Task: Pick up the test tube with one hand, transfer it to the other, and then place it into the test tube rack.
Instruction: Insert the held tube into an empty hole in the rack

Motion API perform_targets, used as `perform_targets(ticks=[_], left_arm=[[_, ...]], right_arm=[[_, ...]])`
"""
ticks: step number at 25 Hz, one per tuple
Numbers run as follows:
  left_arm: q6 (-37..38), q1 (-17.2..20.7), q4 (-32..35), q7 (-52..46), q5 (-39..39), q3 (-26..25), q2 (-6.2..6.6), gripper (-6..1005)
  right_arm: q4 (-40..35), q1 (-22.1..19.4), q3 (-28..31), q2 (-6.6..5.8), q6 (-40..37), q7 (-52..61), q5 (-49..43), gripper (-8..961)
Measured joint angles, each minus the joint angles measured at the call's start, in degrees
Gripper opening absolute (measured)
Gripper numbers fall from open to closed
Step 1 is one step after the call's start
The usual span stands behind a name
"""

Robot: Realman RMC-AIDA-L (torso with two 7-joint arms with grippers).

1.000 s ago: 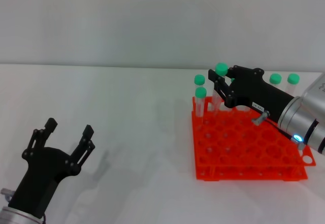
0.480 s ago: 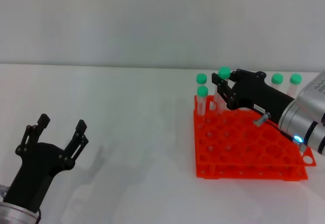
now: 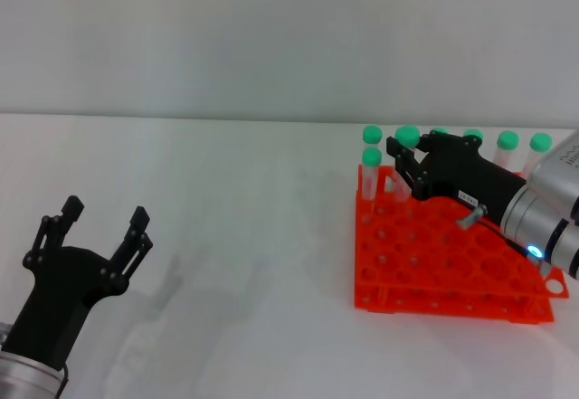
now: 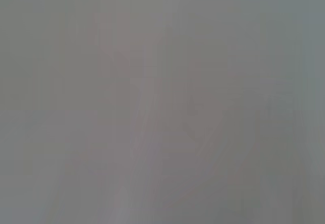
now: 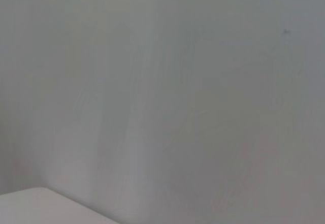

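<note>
Head view: white table under a grey wall | left gripper sat near-left, fingers spread wide, holding nothing | right gripper gripped the tube, upright at the rack's far-left corner | Wrist views: blank grey.

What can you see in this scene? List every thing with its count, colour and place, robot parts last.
test tube rack: one, orange-red, on the table at the right.
test tube: one, clear with green cap, in the right gripper's grasp at the rack's far left part.
other tubes: at least six, green-capped, standing along the rack's far side.
table: one, white.
wall: grey, behind the table.
left gripper: one, black, open, low at the left.
right gripper: one, black with white label, over the rack.
</note>
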Motion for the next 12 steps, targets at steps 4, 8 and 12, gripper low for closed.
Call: perform_targets(ticks=[4,8,12], left_arm=[[0.0,-0.2,-0.1,0.0,0.0,0.0,0.0,862],[0.0,-0.4,-0.1,0.0,0.0,-0.1,0.0,862],[0.0,-0.5,-0.1,0.0,0.0,-0.1,0.0,862]], right_arm=[[0.0,0.1,-0.4,0.0,1.1,0.3,0.0,216],[0.0,0.3,-1.2,0.0,2.2,0.4,0.0,217],[-0.2,0.3,-1.6,0.0,2.4,0.3,-0.1,218]])
